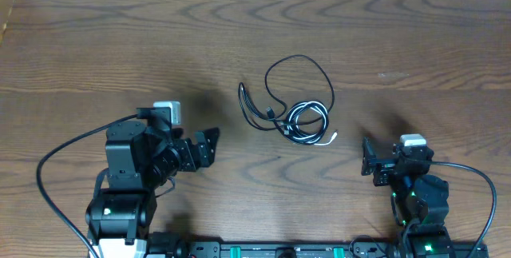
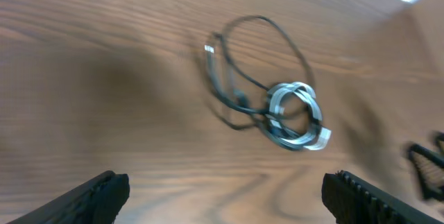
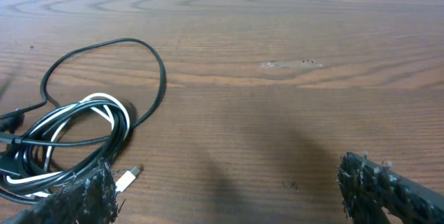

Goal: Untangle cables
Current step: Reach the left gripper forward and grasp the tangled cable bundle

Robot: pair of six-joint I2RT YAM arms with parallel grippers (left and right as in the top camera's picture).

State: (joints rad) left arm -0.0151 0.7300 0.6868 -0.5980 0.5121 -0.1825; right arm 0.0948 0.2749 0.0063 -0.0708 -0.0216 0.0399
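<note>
Soft, even light is falling from above on the wooden desk (image 1: 80, 34). Only faint, diffuse shadows are lying on the wood toward the near edge, left and right of the middle. A white strip along the far edge is blowing out.

The left wrist view is smearing. The grain is streaking, the cables (image 2: 277, 106) are looking soft, and the far right corner is glaring white.

The right wrist view is showing crisp grain at mid-desk, and the fingers (image 3: 392, 186) of the right gripper (image 3: 225, 189) are looking sharp too.
</note>
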